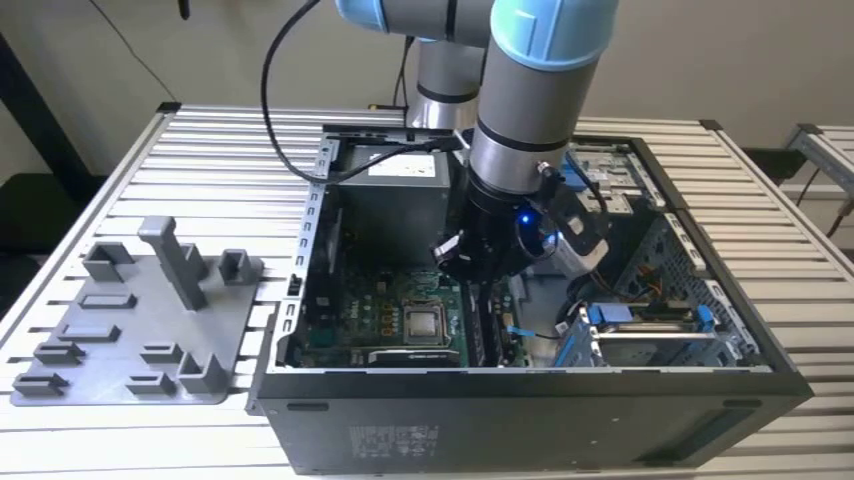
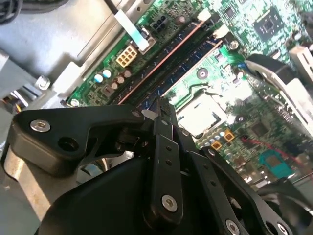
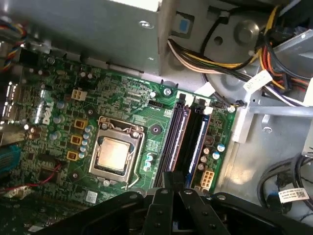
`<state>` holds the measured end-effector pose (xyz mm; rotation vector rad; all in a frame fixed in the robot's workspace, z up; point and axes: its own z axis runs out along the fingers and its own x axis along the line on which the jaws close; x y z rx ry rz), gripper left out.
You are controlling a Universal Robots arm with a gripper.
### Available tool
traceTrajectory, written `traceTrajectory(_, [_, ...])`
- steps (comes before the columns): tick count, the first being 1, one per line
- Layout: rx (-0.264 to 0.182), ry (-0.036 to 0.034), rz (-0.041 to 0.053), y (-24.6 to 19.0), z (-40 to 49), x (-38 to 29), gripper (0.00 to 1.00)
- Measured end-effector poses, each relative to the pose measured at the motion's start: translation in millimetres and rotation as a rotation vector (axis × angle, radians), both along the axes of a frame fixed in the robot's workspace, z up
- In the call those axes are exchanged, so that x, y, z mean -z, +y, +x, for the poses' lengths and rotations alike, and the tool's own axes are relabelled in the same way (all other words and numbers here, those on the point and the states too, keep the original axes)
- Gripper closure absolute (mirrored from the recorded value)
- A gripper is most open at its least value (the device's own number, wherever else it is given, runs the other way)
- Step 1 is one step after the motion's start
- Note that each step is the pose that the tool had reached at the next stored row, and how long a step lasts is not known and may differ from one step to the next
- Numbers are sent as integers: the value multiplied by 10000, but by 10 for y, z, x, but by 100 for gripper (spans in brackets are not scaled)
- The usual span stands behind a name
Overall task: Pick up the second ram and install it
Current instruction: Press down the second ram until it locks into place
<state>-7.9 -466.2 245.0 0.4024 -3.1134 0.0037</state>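
You have the open computer case (image 1: pixel 747 345) on the slatted table (image 1: pixel 227 135). The fixture plate (image 1: pixel 134 320) lies on the table at the exterior view's left, just beside the case. Inside, the motherboard (image 1: pixel 350 325) lies on the case floor. The processor socket (image 3: pixel 114 152) sits on it; memory slots (image 3: pixel 188 139) run alongside, between socket and cable bundle (image 3: pixel 220 54). The gripper (image 1: pixel 467 262) hangs over the board, above the slots.

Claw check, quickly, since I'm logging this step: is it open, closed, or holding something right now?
Claw: closed, fingers pinched together over the memory sockets of the motherboard; nothing sits between them.
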Motion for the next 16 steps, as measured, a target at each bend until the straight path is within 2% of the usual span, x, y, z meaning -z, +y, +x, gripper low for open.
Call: traceTrajectory(16, [-2910, 0, 0, 0, 0, 6, 89])
